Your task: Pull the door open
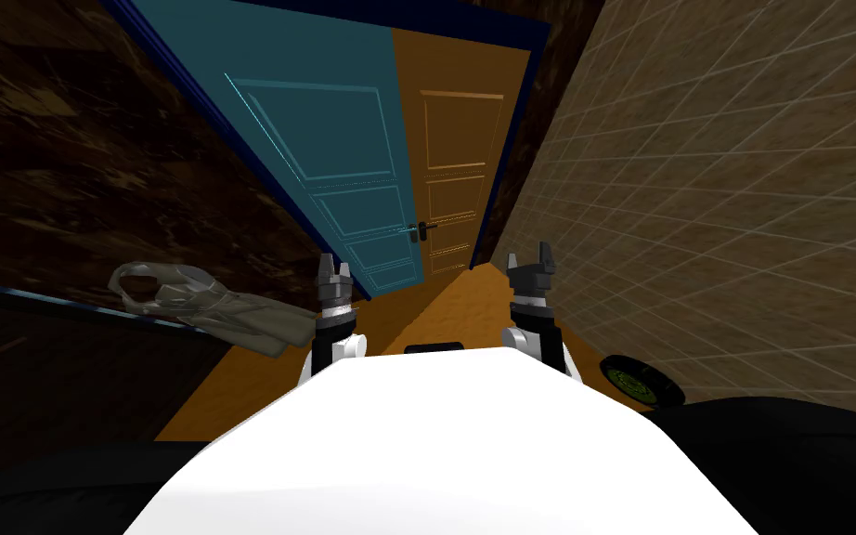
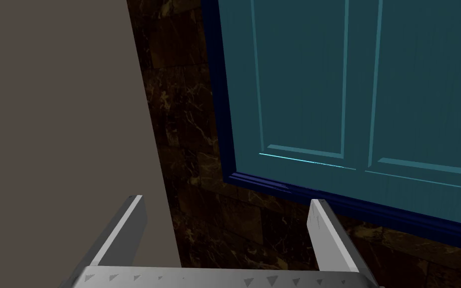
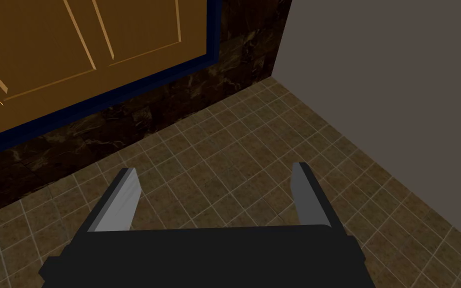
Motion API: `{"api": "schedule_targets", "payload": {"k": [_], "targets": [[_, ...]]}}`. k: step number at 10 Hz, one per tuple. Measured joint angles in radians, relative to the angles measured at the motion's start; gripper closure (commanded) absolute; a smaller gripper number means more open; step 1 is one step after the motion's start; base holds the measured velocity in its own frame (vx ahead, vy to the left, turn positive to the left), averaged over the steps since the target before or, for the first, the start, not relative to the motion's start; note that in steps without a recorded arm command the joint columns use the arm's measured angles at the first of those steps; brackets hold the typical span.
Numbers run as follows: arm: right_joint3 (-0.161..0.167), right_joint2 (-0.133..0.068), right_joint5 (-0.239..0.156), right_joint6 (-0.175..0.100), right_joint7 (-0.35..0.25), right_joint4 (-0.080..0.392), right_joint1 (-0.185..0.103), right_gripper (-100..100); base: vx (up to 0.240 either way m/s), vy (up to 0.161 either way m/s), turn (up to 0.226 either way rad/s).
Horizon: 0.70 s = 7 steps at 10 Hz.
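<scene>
The dark handle (image 1: 423, 229) sits where a teal door leaf (image 1: 324, 139) meets an orange door leaf (image 1: 454, 139), both set in a dark blue frame (image 2: 224, 125), and nothing is touching it. It lies well ahead of both arms, between their lines of reach and somewhat nearer the left gripper (image 1: 333, 269) than the right gripper (image 1: 530, 260). Each gripper hangs with its fingers spread wide and nothing between them. The left wrist view faces the teal leaf's panelling across the left gripper's (image 2: 227, 202) fingertips, and the right wrist view looks past the right gripper (image 3: 217, 170) to the orange leaf and a tan tiled surface (image 3: 234, 135). By the look of it the task has not begun: there is no grasp, no contact, and the leaves appear shut, though the slant of the teal one makes that hard to confirm. Still to come are the approach to the handle, closing a gripper on it, and the pull. A pale crumpled object (image 1: 213, 302) lies beside the left gripper, and a dark round disc (image 1: 640, 379) lies beside and behind the right gripper.
</scene>
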Motion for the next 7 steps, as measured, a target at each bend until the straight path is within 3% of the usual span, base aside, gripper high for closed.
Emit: {"api": "schedule_targets", "payload": {"k": [4, 7], "targets": [[-0.008, -0.019, 0.029, 0.007, -0.023, 0.076, -0.034, -100, 0.202, 0.013, 0.103], [-0.017, -0.035, 0.052, 0.015, -0.044, 0.140, -0.063, -100, 0.124, 0.020, 0.088]]}}
